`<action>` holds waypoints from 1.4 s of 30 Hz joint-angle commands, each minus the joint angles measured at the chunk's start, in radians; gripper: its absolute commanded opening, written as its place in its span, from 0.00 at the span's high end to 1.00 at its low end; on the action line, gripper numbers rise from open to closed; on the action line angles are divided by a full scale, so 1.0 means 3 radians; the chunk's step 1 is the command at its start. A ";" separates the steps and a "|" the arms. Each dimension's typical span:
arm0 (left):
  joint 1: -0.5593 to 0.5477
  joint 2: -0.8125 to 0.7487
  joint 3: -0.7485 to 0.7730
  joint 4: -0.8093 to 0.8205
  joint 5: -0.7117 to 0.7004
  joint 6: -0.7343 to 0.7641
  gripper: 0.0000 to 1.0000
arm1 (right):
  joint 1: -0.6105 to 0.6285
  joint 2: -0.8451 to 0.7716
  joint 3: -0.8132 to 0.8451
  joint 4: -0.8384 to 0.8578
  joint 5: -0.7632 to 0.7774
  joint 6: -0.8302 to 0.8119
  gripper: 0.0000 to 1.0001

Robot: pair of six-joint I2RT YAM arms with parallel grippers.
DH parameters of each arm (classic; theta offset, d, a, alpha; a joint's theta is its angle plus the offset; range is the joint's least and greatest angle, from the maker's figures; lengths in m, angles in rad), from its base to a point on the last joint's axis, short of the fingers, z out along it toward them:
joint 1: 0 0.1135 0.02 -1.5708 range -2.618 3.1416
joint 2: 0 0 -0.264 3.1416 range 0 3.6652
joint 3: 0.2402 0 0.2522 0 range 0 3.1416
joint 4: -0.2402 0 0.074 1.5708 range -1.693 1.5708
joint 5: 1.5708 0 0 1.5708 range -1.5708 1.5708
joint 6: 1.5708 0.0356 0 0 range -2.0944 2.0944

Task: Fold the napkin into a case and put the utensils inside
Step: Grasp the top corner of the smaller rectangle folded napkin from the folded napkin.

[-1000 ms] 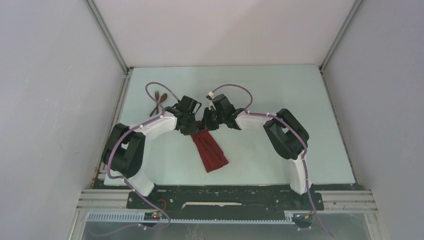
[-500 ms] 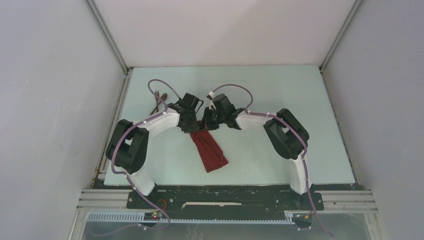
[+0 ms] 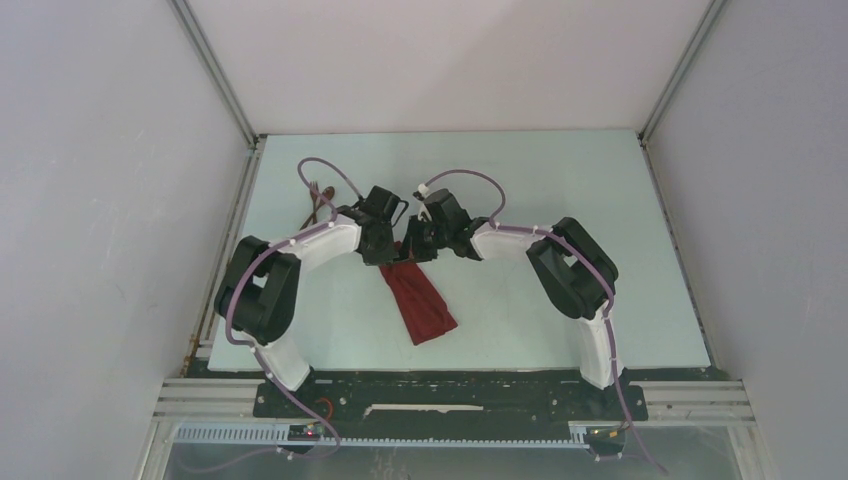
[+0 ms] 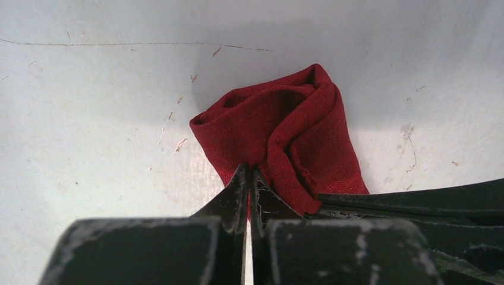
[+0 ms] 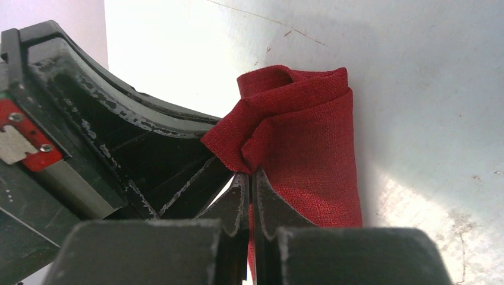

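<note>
As both arms meet at the cloth's far end, here's your status:
Case (image 3: 420, 308): narrow folded red strip, lying diagonally near the middle of the table (image 3: 560, 190), near end free, far end under both grippers.
Left gripper (image 4: 248, 173): jaws together, pinching a fold of cloth at the case's far end. The cloth is bunched and lifted just ahead of the tips.
Right gripper (image 5: 250, 178): jaws together on a cloth edge at that same end, with the left gripper's body just beside it.
Far end: the layers curl open there in both your wrist views.
Utensils (image 3: 317, 198): on the table at far left, well apart from the case, partly behind the left arm's cable. Both pieces, and your top view shows fork and spoon.
</note>
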 commanded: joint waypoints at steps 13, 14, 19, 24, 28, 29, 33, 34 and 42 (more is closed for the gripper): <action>0.0221 -0.0325 -0.0260 0.0312 0.0272 -0.0024 1.00 | 0.0093 0.0019 -0.0352 0.0665 -0.0109 0.0698 1.00; 0.0234 -0.0354 -0.0282 0.0325 0.0287 -0.0023 1.00 | 0.0099 0.0033 -0.0364 0.0666 -0.0094 0.0683 1.00; 0.0298 -0.0487 -0.0359 0.0371 0.0427 -0.0039 1.00 | 0.0111 0.0093 -0.0384 0.0679 0.0027 0.0580 1.00; 0.0303 -0.0578 -0.0373 0.0397 0.0511 -0.0013 1.00 | 0.0158 0.0155 -0.0384 0.0631 0.0154 0.0430 1.00; 0.0303 -0.0611 -0.0378 0.0386 0.0530 -0.0021 1.00 | 0.0211 0.0185 -0.0367 0.0503 0.0332 0.0330 1.00; 0.0301 -0.0626 -0.0380 0.0383 0.0526 -0.0022 1.00 | 0.0226 0.0197 -0.0364 0.0463 0.0396 0.0314 1.00; 0.0308 -0.0648 -0.0380 0.0397 0.0541 -0.0032 1.00 | 0.0320 0.0199 -0.0274 0.0368 0.0513 0.0104 1.00; 0.0308 -0.0645 -0.0385 0.0405 0.0576 -0.0044 1.00 | 0.0341 0.0228 -0.0187 0.0331 0.0494 0.0012 1.00; 0.0345 -0.0645 -0.0517 0.0438 0.0672 -0.0161 1.00 | 0.0155 0.0440 -0.0032 0.0735 -0.0281 -0.0054 0.90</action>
